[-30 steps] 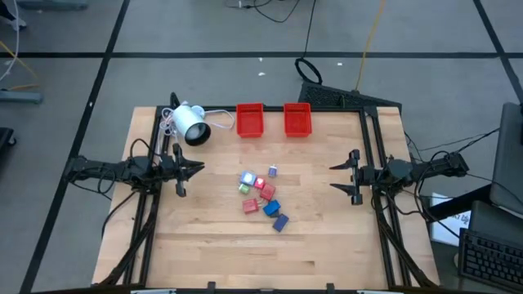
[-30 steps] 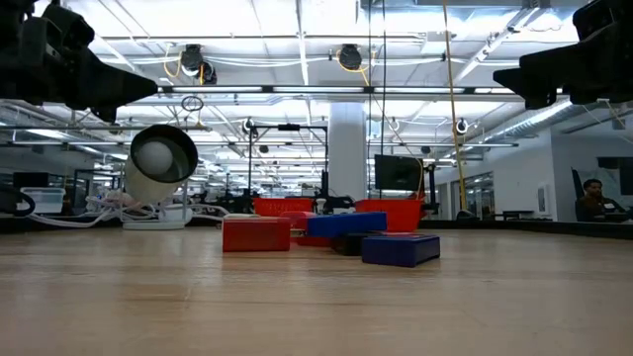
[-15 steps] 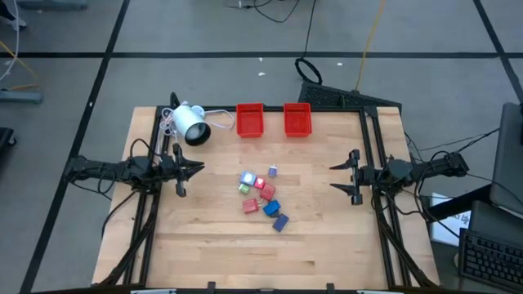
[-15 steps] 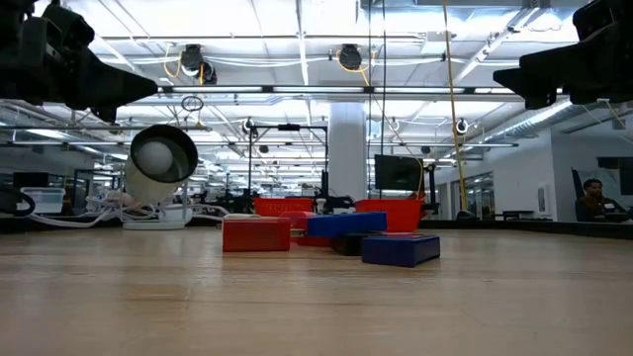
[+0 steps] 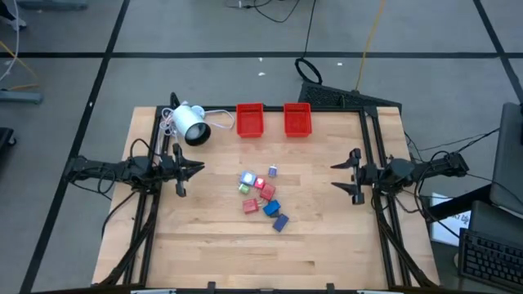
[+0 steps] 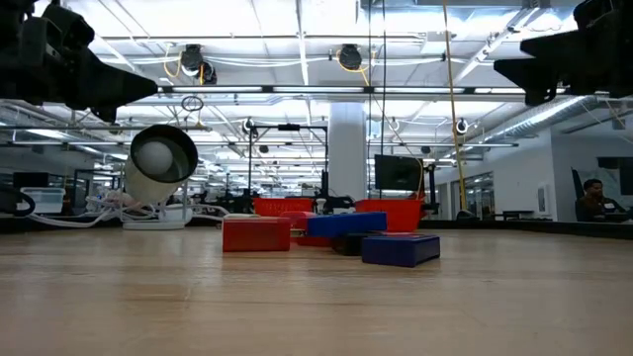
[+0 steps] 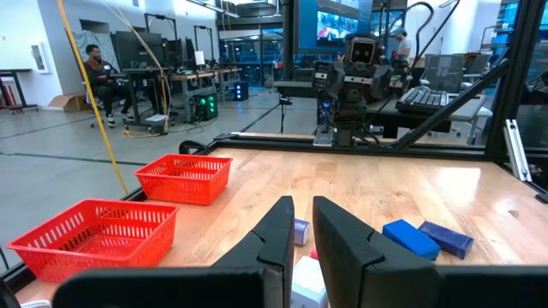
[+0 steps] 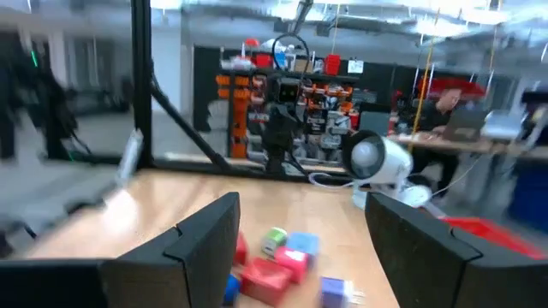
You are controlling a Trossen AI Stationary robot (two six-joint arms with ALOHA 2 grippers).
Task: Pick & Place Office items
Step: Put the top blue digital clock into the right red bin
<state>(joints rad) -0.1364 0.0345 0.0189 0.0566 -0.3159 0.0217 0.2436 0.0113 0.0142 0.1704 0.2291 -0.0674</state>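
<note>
The office items (image 5: pixel 261 196) are several small blocks in red, blue, green and pale white-blue, lying in a loose cluster flat on the middle of the wooden table. In the low view a red block (image 6: pixel 256 234) and a blue block (image 6: pixel 400 248) lie nearest. My left gripper (image 5: pixel 200 169) hovers shut at the table's left, above the table, pointing level toward the cluster; its fingers (image 7: pixel 295 214) lie close together. My right gripper (image 5: pixel 333 175) hovers open at the table's right, facing the cluster, with nothing between its fingers (image 8: pixel 300 222).
Two red trays (image 5: pixel 250 119) (image 5: pixel 297 119) stand side by side at the far edge. A white cylindrical lamp (image 5: pixel 189 124) with a cable lies at the far left. Black frame rails run along the table's left and right sides. People sit at desks in the room beyond (image 6: pixel 591 198).
My right gripper has tipped its fingertips a little upward and rolled slightly, staying in its place and staying open. The blocks lie where they were.
</note>
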